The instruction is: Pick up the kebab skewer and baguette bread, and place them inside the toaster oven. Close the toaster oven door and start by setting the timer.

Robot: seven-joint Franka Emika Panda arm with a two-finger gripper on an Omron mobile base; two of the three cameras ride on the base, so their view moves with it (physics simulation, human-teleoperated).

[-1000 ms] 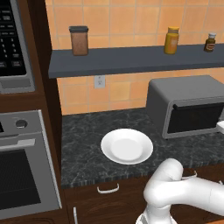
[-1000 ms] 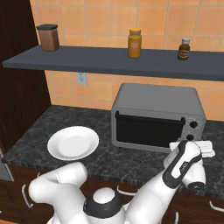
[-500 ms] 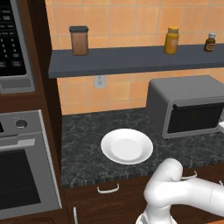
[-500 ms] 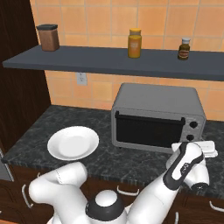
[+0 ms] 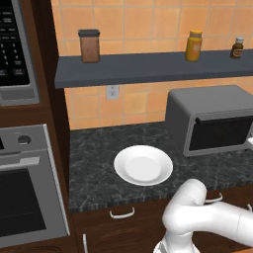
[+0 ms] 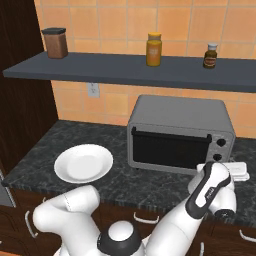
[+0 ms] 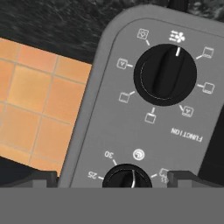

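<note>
The grey toaster oven (image 6: 180, 131) (image 5: 211, 114) stands on the dark counter, and its dark glass door (image 6: 167, 150) is shut. The kebab skewer and the baguette bread are hidden. My gripper (image 7: 118, 178) is open right in front of the oven's control panel (image 7: 144, 109), at the oven's right end. Its two dark fingertips (image 7: 41, 177) stand on either side of the timer knob (image 7: 127, 177) without touching it. The function knob (image 7: 165, 74) sits further along the panel. From the right base view the hand (image 6: 220, 169) hovers just before the lower knob.
An empty white plate (image 5: 143, 164) (image 6: 83, 163) lies on the counter left of the toaster oven. A shelf (image 6: 140, 70) above carries three jars. A built-in steel oven (image 5: 24, 192) and a black keypad microwave (image 5: 12, 44) stand at the far left.
The forearm has shifted slightly near the oven's right end. The gripper stays open at the panel, and nothing else has moved.
</note>
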